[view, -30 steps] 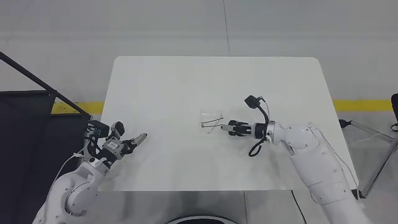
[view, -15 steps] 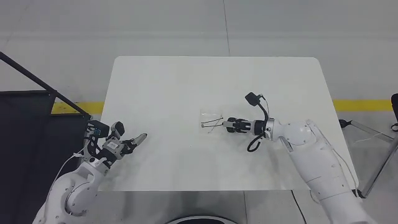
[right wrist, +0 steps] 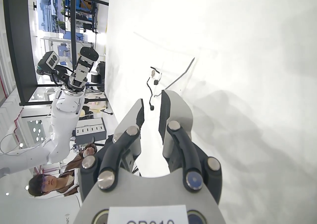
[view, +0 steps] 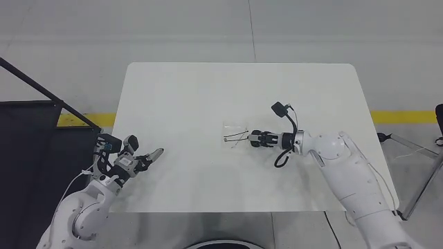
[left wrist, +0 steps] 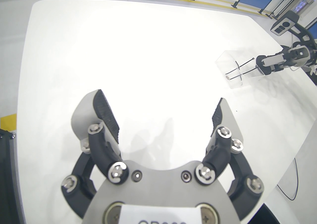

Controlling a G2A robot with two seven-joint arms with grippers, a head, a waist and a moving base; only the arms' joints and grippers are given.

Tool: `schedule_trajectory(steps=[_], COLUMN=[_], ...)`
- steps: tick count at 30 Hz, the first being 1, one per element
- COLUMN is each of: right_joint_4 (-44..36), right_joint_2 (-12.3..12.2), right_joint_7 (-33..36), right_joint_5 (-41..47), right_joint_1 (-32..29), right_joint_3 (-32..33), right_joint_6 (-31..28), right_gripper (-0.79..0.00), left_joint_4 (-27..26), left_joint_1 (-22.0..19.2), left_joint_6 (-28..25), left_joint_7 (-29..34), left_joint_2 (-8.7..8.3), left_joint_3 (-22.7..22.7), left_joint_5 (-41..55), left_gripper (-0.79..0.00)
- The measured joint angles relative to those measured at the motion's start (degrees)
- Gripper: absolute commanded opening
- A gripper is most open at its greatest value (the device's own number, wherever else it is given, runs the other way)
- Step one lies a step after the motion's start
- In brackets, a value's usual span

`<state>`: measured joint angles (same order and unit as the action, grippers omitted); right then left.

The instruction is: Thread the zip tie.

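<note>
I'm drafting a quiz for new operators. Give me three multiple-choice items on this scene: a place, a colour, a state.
1. Where on the table is the clear holder? A) far left corner B) mid-table, by the right end effector C) near right corner
2. What colour are the zip ties? A) black B) red C) yellow
3. How is the left end effector? A) shut on a tie B) open, empty C) shut on the holder
B: top view shows it mid-table at that end effector's tip. A: thin black strands in both wrist views. B: its fingers stand wide apart, nothing between.
</note>
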<state>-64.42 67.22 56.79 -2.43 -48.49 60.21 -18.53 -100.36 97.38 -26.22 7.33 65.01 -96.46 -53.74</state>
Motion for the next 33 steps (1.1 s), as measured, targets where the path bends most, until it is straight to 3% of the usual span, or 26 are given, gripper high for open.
schedule_trajectory(steps=[4, 7, 9, 21, 33], right_joint_4=[0.4, 0.6, 0.8, -1.3, -17.2], right_joint_2=[0.1, 0.1, 0.1, -0.8, -4.0], right_joint_7=[0.4, 0.5, 0.5, 1.4, 9.5], right_joint_5=[0.4, 0.5, 0.7, 2.1, 1.1], right_joint_1=[0.3, 0.5, 0.6, -0.8, -6.4], right_joint_3=[-0.3, -0.5, -0.6, 1.7, 9.3], right_joint_6=[-0.3, -0.5, -0.5, -3.7, -2.5], right_gripper=[-0.656, -0.757, -0.785, -0.785, -0.785], left_joint_4=[0.0, 0.0, 0.0, -0.1, 0.7], left_joint_1=[0.0, 0.0, 0.0, -0.2, -4.4], left_joint_6=[0.0, 0.0, 0.0, -0.5, -17.4], left_joint_7=[0.0, 0.0, 0.0, 0.3, 12.5], left_joint_2=[0.0, 0.0, 0.0, -0.01, -1.73], left_joint_3=[0.0, 0.0, 0.0, 0.1, -3.0], left_joint_5=[0.0, 0.0, 0.0, 0.7, 13.0], left_gripper=[0.0, 0.0, 0.0, 0.0, 0.0])
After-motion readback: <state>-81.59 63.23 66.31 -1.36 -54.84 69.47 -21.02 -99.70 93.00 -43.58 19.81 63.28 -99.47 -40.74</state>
